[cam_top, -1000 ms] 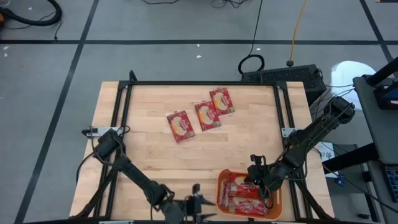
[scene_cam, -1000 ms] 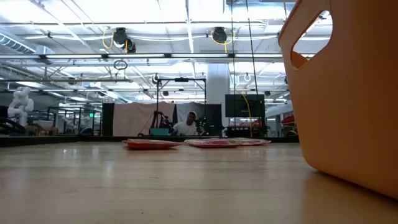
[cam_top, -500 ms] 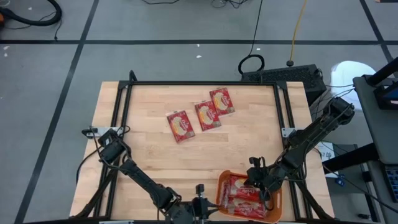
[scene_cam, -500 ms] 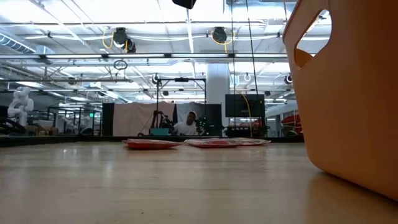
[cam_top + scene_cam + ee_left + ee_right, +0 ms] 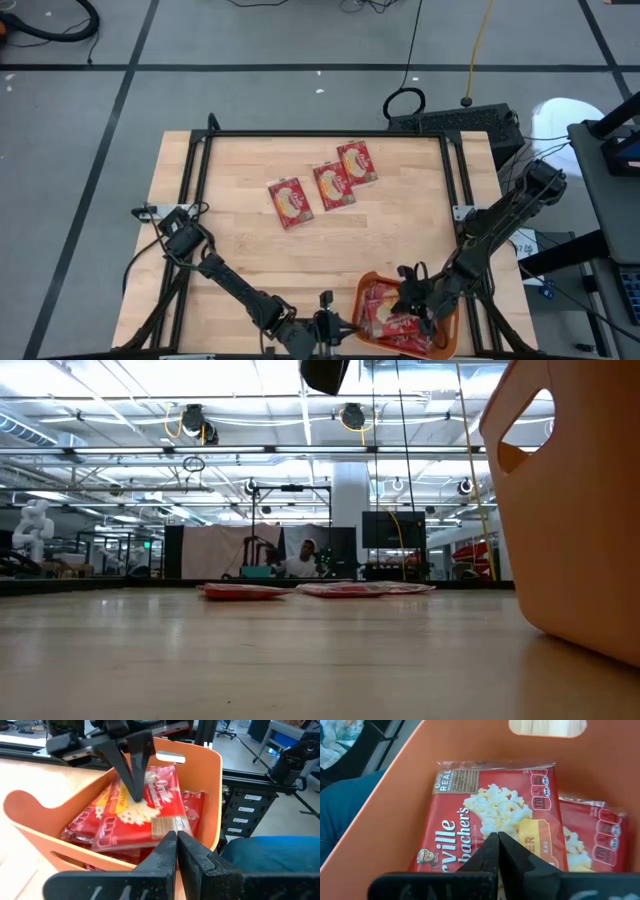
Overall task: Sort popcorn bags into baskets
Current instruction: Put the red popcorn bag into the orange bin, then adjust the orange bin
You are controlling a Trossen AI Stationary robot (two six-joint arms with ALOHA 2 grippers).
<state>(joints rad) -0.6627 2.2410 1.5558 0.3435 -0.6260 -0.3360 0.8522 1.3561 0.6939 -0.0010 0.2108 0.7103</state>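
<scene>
The orange basket (image 5: 366, 284) stands at the table's near right and holds several red popcorn bags. My right gripper (image 5: 136, 795) is shut, with its tips down on the top bag (image 5: 485, 805). My left gripper (image 5: 176, 840) is shut just outside the basket's left wall (image 5: 30, 820), tips at its rim. Three more popcorn bags (image 5: 291, 202), (image 5: 333, 185), (image 5: 357, 162) lie flat at the table's far middle. They show low and far off in the low view (image 5: 245, 591), with the basket's wall (image 5: 590, 510) close by on the right. My left gripper's shut fingertips stand level at the rim of the basket's left wall (image 5: 150, 855), coming from the table's left. I cannot tell whether they touch it. My right gripper presses its shut fingertips down on the middle of the top bag's face (image 5: 142, 807), slanting from above. That bag lies flat on the other bags in the basket.
A black frame rail (image 5: 320, 134) runs round the tabletop. The basket sits close to the table's near edge and the right-hand rail. Bare wood (image 5: 260, 255) lies between the loose bags and the basket. A person sits far off in the room behind (image 5: 300, 565).
My left gripper has shut and gone toward the table's right, up to the basket's left wall. My right gripper has moved toward the near edge and tipped further down inside the basket. The basket has slid a little toward the right and near edges and turned slightly.
</scene>
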